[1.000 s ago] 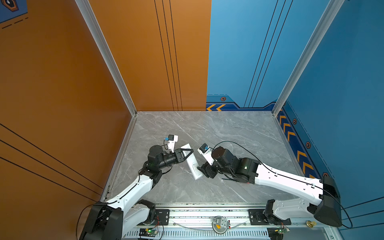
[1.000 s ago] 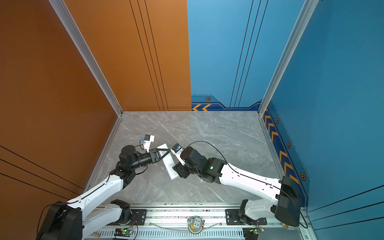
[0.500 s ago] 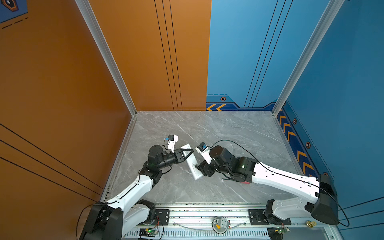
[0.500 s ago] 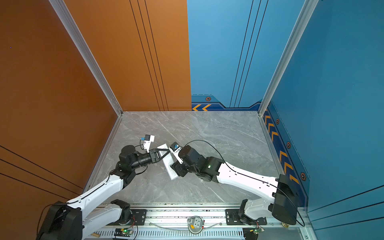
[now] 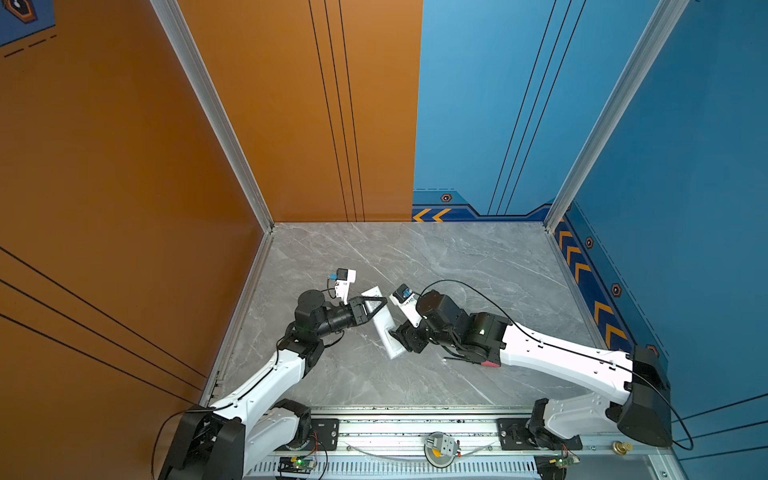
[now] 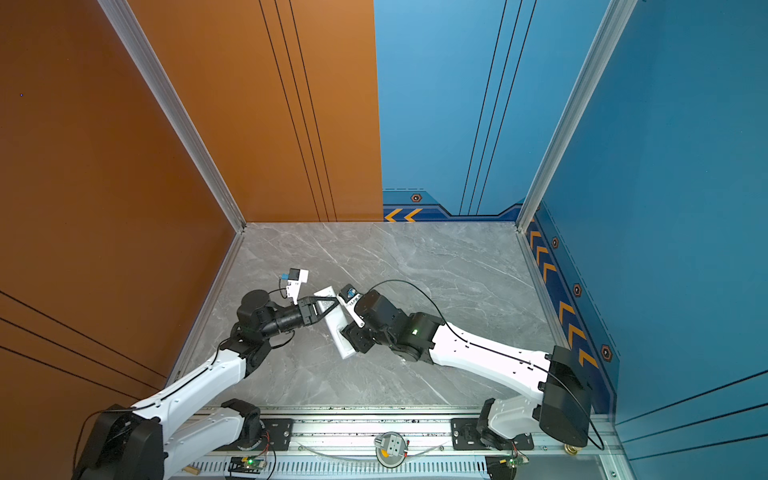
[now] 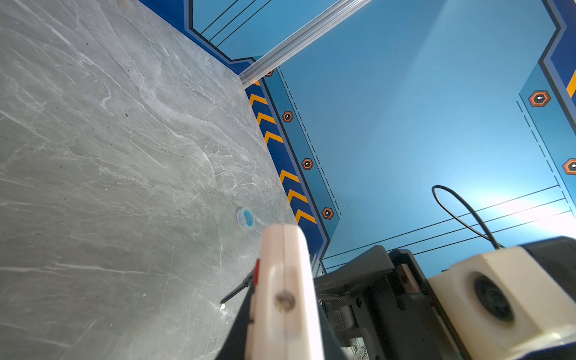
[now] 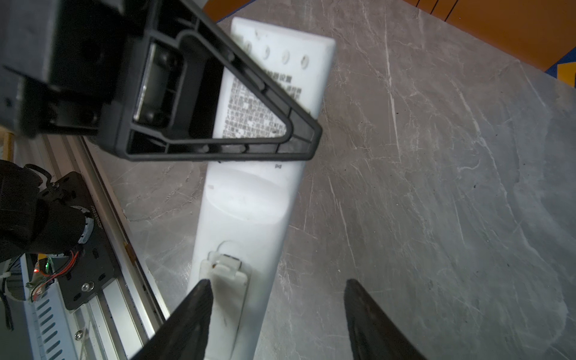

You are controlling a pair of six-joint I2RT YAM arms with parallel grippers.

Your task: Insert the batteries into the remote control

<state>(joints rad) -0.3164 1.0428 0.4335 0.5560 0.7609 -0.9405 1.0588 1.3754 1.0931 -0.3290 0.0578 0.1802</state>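
I am clamping my left claw (image 5: 381, 306) on the remote control (image 5: 384, 332), while my right claw (image 8: 276, 282) is hovering with jaws apart, one fingertip (image 8: 199, 299) beside its battery cover (image 8: 230, 277).

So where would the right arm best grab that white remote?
Take the remote at its free end, jaws closing across the two long edges, coming down onto its back face. It is slim there, and the left gripper clamps the other end.
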